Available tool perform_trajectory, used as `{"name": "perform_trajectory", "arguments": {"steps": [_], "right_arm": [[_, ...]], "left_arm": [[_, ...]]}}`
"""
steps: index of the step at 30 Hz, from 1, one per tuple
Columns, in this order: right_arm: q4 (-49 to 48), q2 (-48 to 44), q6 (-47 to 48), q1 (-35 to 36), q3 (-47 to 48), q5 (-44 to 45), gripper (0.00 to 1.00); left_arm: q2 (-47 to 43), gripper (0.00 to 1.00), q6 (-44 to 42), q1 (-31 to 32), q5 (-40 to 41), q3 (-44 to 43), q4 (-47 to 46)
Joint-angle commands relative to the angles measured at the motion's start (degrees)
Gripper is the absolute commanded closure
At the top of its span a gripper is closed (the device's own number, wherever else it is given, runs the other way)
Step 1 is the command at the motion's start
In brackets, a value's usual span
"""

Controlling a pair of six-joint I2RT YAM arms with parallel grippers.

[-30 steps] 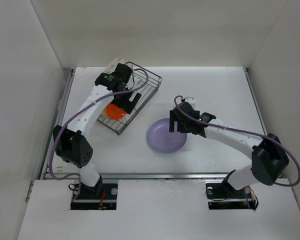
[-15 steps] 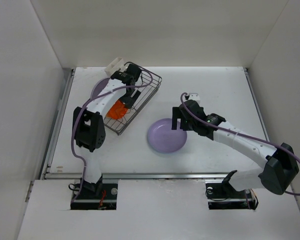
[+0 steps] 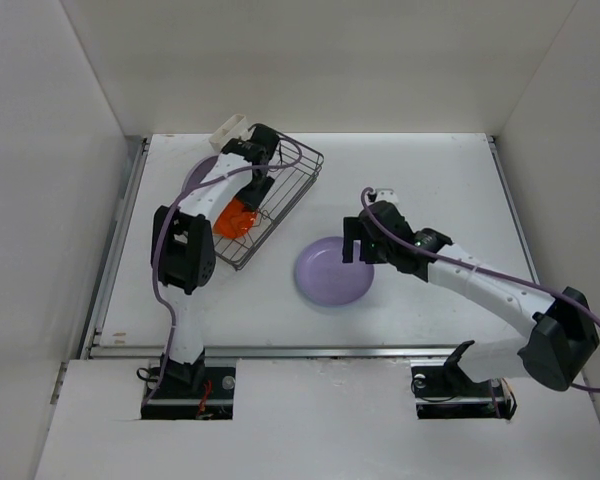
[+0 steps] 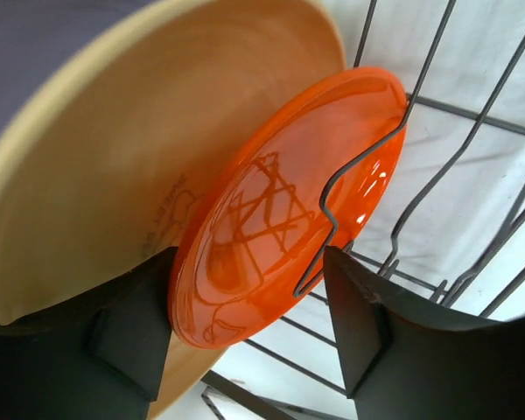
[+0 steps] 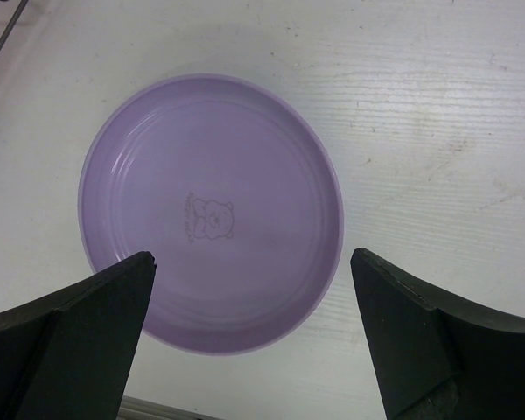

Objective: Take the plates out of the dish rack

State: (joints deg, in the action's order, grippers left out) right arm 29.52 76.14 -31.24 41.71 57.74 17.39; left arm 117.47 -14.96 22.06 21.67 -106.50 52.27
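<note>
The left gripper [image 4: 245,262] straddles the orange plate [image 4: 280,192] standing in the rack [image 4: 472,140], jaws half open and seemingly not yet pinching. It should clamp the rim alone, clear of the divider wire [image 4: 325,206] and tan plate [image 4: 114,157], then lift straight out; the right gripper [image 5: 252,258] hangs wide open, empty, over the lavender plate [image 5: 210,210]
</note>
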Motion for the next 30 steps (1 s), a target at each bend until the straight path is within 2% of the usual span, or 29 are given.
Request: {"name": "perform_trajectory", "arguments": {"steps": [1, 5, 6, 7, 9, 21, 30], "right_arm": [[-1.22, -2.57, 0.66, 0.56, -0.17, 0.10, 0.00], [-0.69, -3.89, 0.66, 0.56, -0.17, 0.10, 0.00], [-0.08, -3.89, 0.66, 0.56, -0.17, 0.10, 0.00], [-0.07, -4.59, 0.66, 0.56, -0.17, 0.10, 0.00], [-0.07, -5.12, 0.66, 0.56, -0.17, 0.10, 0.00], [1.60, -6.79, 0.13, 0.56, 1.85, -2.18, 0.00], [-2.71, -14.52, 1.97, 0.56, 1.24, -8.07, 0.00]], "left_arm": [[0.65, 0.40, 2.04, -1.50, -4.00, -1.96, 4.77], [0.04, 0.71, 2.65, -1.50, -4.62, -1.43, 5.30], [-0.48, 0.86, 2.66, -1.50, -4.01, -1.43, 5.82], [-1.27, 0.92, 3.27, -1.50, -4.01, -1.95, 5.82], [-1.97, 0.99, 3.27, -1.50, -3.48, -3.27, 7.05], [-13.13, 1.00, 2.74, -0.27, -4.62, -9.86, 13.11], [-22.19, 1.00, 2.74, 2.90, -8.57, -9.34, 14.96]]}}
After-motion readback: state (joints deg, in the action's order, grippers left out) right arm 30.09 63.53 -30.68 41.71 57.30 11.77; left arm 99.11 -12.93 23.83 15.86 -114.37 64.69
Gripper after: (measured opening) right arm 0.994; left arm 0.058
